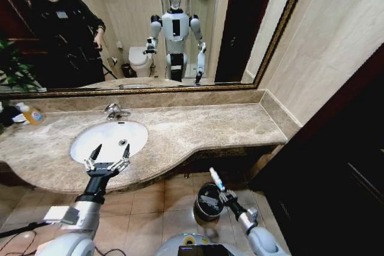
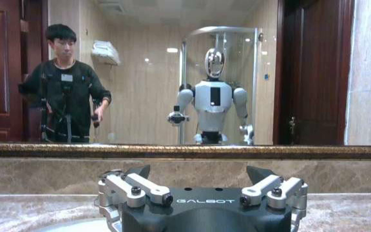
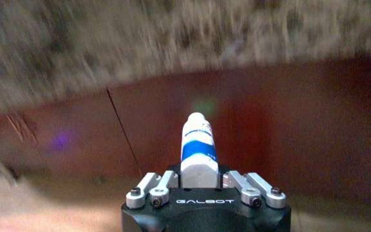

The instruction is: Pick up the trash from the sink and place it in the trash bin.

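Nearest to you, low on the left, your left gripper (image 1: pixel 110 154) hangs just over the front rim of the sink (image 1: pixel 87 142), at the counter's front edge, with its jaws spread wide and nothing between them. In the left wrist view the same gripper (image 2: pixel 198 176) faces the mirror with its dark fingertips (image 2: pixel 139 171) well apart.

Behind it you see the basin as a wide white oval with a chrome drain (image 1: pixel 123 142) at its middle and a chrome faucet (image 1: pixel 114 111) at its back rim. Its bowl looks bare apart from the drain. At the counter's far left edge stands a white-capped orange bottle (image 1: pixel 31 114).

Moving right, the beige marble counter (image 1: pixel 210 127) curves along its front edge and runs to the right wall, with a raised marble backsplash and a gold-framed mirror (image 1: pixel 180 28) above. Below the counter you have brown floor tiles (image 1: pixel 144 208).

Right of centre, on the floor, sits the small round black trash bin (image 1: pixel 208 201) with its shiny rim. Your right gripper (image 1: pixel 221 189) hovers at the bin's right edge, jaws closed on a small bottle (image 1: pixel 216 178). The right wrist view shows that bottle (image 3: pixel 197 145) standing out between the closed jaws: whitish, with a blue label band and a rounded tip. Behind it the view is blurred, brown below and mottled stone above.
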Robot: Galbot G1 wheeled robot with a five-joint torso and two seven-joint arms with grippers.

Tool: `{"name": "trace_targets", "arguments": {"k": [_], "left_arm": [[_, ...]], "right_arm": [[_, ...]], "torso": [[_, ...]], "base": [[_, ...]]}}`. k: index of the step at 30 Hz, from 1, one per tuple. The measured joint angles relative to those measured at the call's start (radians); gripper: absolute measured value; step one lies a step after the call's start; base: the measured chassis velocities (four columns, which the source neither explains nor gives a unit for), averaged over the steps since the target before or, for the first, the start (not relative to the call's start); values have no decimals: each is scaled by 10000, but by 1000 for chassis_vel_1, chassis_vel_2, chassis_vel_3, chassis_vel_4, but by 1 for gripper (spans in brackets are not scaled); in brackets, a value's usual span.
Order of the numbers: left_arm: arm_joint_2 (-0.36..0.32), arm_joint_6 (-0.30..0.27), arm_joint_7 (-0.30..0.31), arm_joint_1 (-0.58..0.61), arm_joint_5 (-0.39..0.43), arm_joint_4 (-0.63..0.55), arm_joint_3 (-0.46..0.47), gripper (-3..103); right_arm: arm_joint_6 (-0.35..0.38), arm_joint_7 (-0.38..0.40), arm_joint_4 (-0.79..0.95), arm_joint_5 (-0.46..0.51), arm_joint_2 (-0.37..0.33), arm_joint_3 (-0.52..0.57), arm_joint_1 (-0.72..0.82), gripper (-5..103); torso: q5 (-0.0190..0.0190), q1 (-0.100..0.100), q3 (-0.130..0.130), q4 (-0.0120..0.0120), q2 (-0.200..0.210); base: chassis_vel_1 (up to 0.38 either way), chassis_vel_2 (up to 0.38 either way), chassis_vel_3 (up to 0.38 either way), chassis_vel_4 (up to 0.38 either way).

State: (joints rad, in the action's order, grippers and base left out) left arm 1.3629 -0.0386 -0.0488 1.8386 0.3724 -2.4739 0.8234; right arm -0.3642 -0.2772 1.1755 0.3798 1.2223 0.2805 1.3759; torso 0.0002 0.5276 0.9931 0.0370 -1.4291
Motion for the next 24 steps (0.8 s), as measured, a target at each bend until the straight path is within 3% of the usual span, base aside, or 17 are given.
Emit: {"name": "trace_targets", "arguments": {"k": [2, 11, 15, 16, 21, 23, 24], "left_arm": [[0, 0, 0, 0, 0, 0, -1, 100], [0, 0, -1, 0, 0, 0, -1, 100], [0, 0, 0, 0, 0, 0, 0, 100], [0, 0, 0, 0, 0, 0, 0, 100], [0, 0, 0, 0, 0, 0, 0, 100], [0, 0, 0, 0, 0, 0, -1, 100], [0, 0, 0, 0, 0, 0, 0, 100]], "right_arm": [[-59, -73, -1242, -210, 305, -55, -431, 30], [-14, -94, -2463, -750, 773, -45, -873, 30], [-178, 123, -2531, -1019, 970, -46, -908, 51], [-178, 123, -2531, -1019, 970, -46, -908, 51], [-203, 232, -2465, -1146, 1027, -51, -894, 73], [-204, 247, -2438, -1146, 1025, -49, -884, 73], [-209, 263, -2416, -1146, 1019, -50, -878, 79]], "torso": [[-1, 0, 1, -1, 0], [-5, 0, 0, -2, 0], [-3, 0, 0, -1, 0], [-3, 0, 0, -1, 0], [-3, 0, 0, -2, 0], [-4, 0, 0, -2, 0], [-3, 0, 0, -1, 0]], "base": [[0, 0, 0, 0], [0, 0, 0, 0], [0, 0, 0, 0], [0, 0, 0, 0], [0, 0, 0, 0], [0, 0, 0, 0], [0, 0, 0, 0]]}}
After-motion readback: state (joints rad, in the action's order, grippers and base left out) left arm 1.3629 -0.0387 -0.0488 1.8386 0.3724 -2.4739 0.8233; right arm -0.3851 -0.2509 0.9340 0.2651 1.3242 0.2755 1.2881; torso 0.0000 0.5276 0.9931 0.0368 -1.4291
